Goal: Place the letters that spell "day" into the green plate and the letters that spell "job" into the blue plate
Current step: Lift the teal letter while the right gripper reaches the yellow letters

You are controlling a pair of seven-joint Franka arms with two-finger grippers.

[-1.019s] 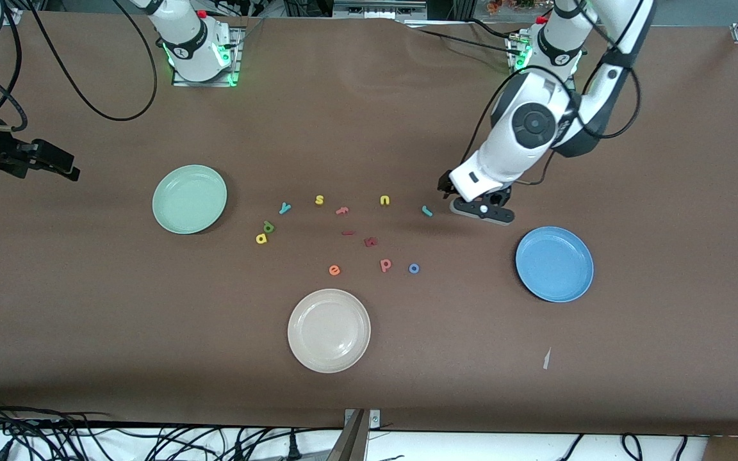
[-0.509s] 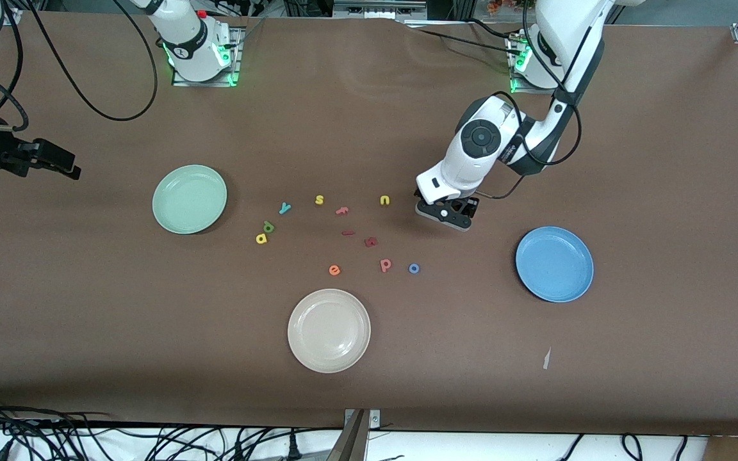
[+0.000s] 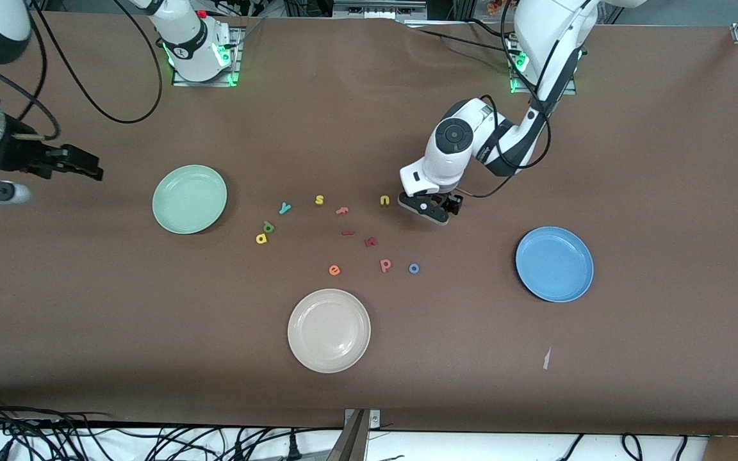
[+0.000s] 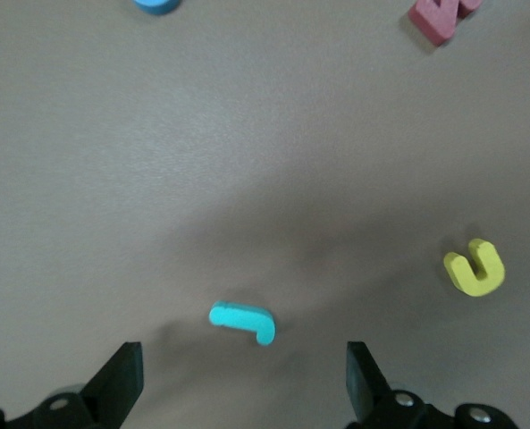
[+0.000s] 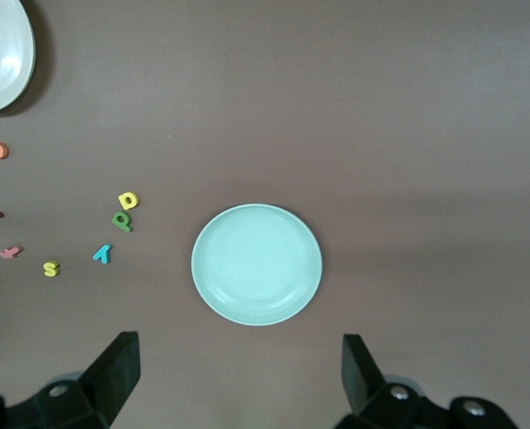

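My left gripper (image 3: pixel 430 208) hangs open over the teal "j" (image 4: pixel 243 320), which lies flat between its fingers (image 4: pixel 121 380) and is hidden under the hand in the front view. The blue "o" (image 3: pixel 414 268) and pink "p" (image 3: pixel 385 264) lie nearer the front camera. The blue plate (image 3: pixel 554 263) sits toward the left arm's end. Teal "y" (image 3: pixel 285 207), green "d" (image 3: pixel 269 226) and yellow "a" (image 3: pixel 261 239) lie beside the green plate (image 3: pixel 189 198). My right gripper (image 3: pixel 87 171) is open and holds nothing, up over the table at the right arm's end, with the green plate (image 5: pixel 256 264) in its view.
A cream plate (image 3: pixel 328 330) sits nearest the front camera. Other letters lie mid-table: yellow "s" (image 3: pixel 319 200), yellow "u" (image 3: pixel 385 200), pink "f" (image 3: pixel 342 210), two dark red pieces (image 3: pixel 371 242), orange "e" (image 3: pixel 334 270). A scrap of paper (image 3: pixel 546 358) lies near the front edge.
My left gripper has swung from beside the "j" toward the right arm's end and now covers it. The right gripper has shifted a little toward the green plate.
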